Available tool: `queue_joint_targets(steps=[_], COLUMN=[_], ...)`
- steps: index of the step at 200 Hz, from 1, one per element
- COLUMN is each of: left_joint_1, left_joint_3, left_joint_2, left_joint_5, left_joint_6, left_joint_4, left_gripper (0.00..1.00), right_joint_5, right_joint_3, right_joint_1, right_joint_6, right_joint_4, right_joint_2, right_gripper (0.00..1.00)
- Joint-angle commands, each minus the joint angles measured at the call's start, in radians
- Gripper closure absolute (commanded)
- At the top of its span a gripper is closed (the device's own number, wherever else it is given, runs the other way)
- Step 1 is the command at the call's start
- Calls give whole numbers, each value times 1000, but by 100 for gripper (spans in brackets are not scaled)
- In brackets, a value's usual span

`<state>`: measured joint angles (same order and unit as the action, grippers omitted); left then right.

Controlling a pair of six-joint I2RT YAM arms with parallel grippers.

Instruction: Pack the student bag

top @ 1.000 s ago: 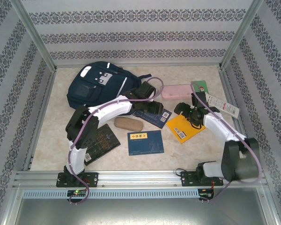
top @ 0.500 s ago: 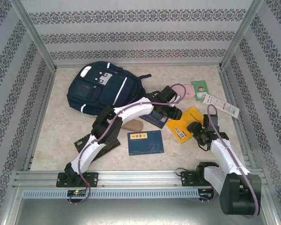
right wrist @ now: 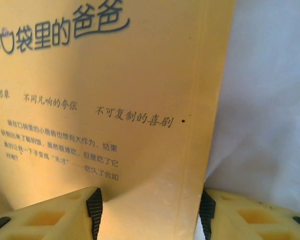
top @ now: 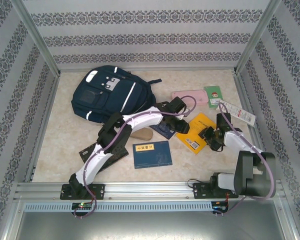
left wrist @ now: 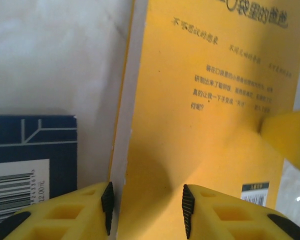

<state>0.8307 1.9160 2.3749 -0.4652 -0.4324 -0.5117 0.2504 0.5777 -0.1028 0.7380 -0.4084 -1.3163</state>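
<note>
Half-open left gripper and right gripper straddle the thin yellow paperback book, unclamped; both should close evenly.

The yellow paperback book carries big blue characters "袋里的爸爸", and under them smaller lines "不同凡响的夸张" and "不可复制的喜剧". On the dark blue book, the white barcode label gives the price "12.00元".

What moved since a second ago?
The left gripper swung right, from beside the student bag to the yellow book's left edge. The right gripper pulled back to its right edge. Both straddle it, jaws open. Student bag and pink pencil case stayed put.
</note>
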Motion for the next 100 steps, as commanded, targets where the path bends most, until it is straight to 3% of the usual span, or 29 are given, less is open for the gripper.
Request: queue_joint_targets(steps=[1, 100], left_joint_1=[25, -5], left_joint_3=[-60, 187], left_joint_2=[-46, 96], left_joint_5=[-19, 90], left_joint_6=[-28, -10], left_joint_4=[-15, -142], left_gripper=[57, 57], right_joint_5=[87, 36], right_joint_3=[71, 5], right_joint_1=[8, 2], right_joint_6=[-81, -101], right_joint_4=[175, 128], right_joint_2=[-56, -6], right_gripper=[40, 36])
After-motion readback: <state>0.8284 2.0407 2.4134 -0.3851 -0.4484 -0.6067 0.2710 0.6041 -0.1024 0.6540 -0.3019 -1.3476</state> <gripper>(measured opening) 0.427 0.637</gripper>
